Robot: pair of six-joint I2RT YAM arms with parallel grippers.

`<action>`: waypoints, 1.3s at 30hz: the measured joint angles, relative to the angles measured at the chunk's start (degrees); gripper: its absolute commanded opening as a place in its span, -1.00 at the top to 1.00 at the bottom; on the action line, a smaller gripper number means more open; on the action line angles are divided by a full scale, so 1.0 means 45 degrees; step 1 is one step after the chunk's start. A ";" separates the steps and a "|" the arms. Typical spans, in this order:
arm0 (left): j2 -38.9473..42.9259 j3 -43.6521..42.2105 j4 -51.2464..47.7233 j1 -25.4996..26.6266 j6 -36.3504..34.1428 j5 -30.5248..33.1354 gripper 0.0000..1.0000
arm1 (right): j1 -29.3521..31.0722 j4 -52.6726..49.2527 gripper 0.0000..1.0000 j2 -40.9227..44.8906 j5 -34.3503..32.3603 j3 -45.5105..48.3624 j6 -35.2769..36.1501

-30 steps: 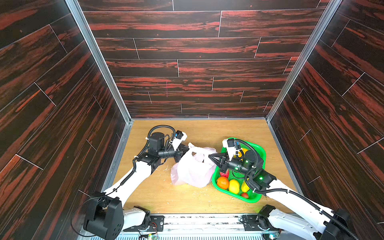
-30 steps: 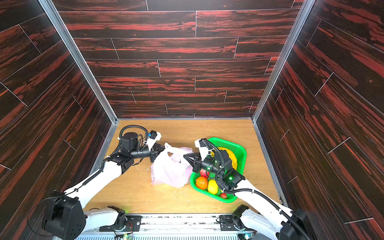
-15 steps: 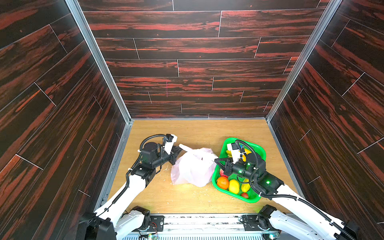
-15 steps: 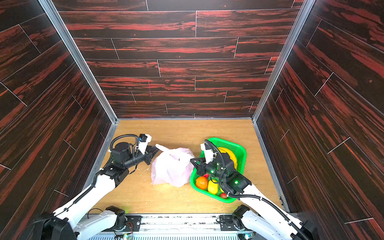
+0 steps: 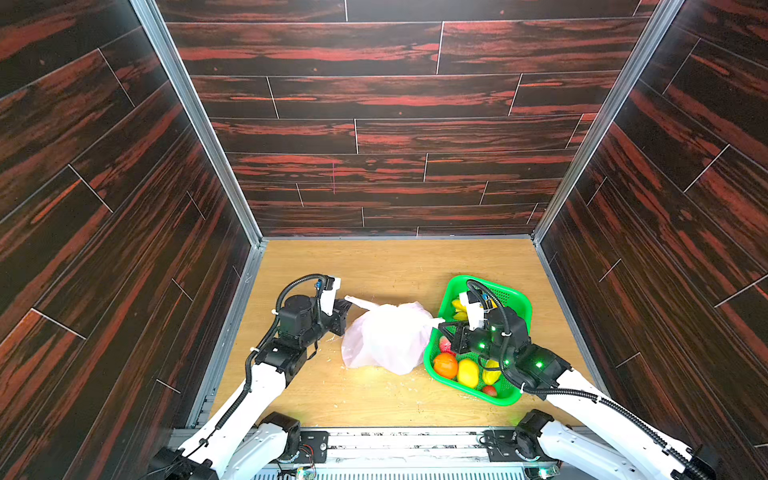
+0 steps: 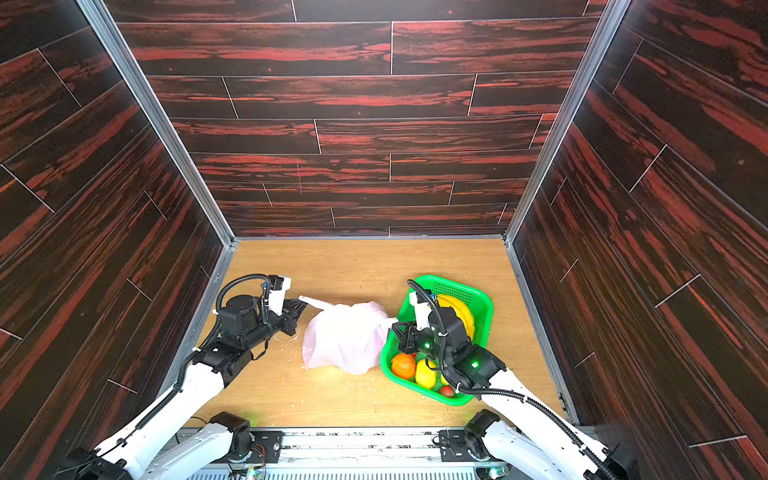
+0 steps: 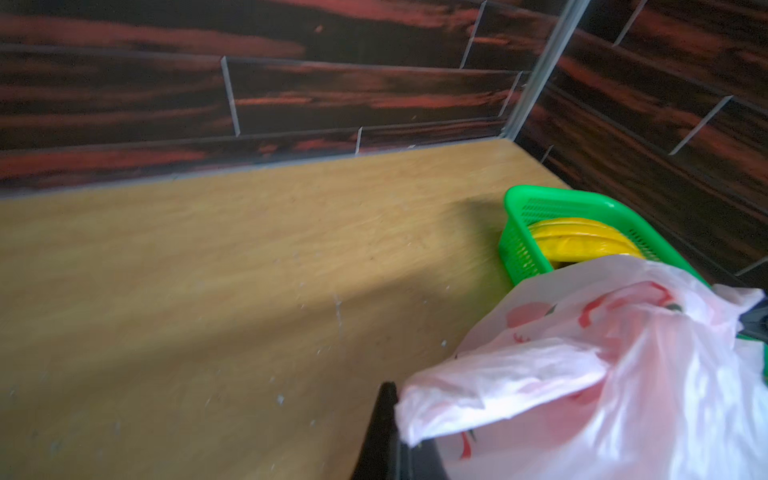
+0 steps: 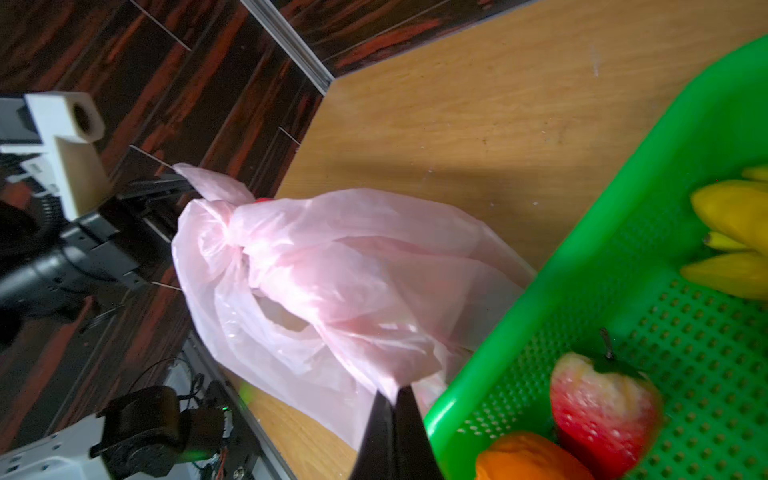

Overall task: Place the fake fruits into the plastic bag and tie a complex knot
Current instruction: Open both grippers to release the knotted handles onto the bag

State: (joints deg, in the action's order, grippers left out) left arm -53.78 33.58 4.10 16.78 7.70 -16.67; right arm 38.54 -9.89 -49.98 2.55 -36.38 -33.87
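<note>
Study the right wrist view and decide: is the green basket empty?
No, a banana bunch, a red fruit and an orange lie inside the green basket.

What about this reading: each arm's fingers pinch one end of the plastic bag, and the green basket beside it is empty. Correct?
Not empty: both top views show the green basket holding an orange, a lemon and bananas. The rest holds: left fingers and right fingers each pinch an end of the plastic bag.
</note>
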 measured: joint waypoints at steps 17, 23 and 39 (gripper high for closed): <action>0.0563 -0.1326 -0.1409 -0.1025 0.1797 0.0913 1.00 | -0.1996 -0.0709 1.00 -0.0335 0.0889 0.0685 0.0058; 0.0311 -0.1443 -0.1350 -0.1112 0.2215 0.1146 1.00 | -0.2123 -0.0563 1.00 -0.0461 0.1229 0.0792 0.0112; 0.0743 -0.1336 -0.1642 -0.1462 0.2608 0.1817 0.10 | -0.2404 -0.0777 -0.20 -0.0845 0.1996 0.0107 0.0918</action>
State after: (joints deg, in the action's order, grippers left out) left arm -50.43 27.57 -3.29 10.20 19.44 -8.49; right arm 27.73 -13.39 -53.78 11.53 -35.90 -29.74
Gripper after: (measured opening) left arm 0.324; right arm 0.425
